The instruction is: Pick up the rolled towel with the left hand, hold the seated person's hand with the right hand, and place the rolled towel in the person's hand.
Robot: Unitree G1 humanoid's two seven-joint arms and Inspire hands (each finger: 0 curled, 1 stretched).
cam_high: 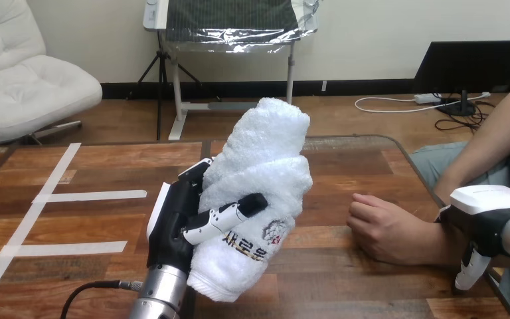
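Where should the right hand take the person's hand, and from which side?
Probably at the wrist, coming from above on the right. The person's hand lies on the table knuckles up with its fingers curled, and the right hand is at that wrist. Gripping there leaves the palm free for the towel.

Towel (259, 186) centre-left, upright, above surface (93, 173), in left robot hand (176, 226) at its left. Person's hand (385, 229) rests on surface right of towel, apart from it. Right robot hand (488, 222) over person's wrist (436, 236), far right.
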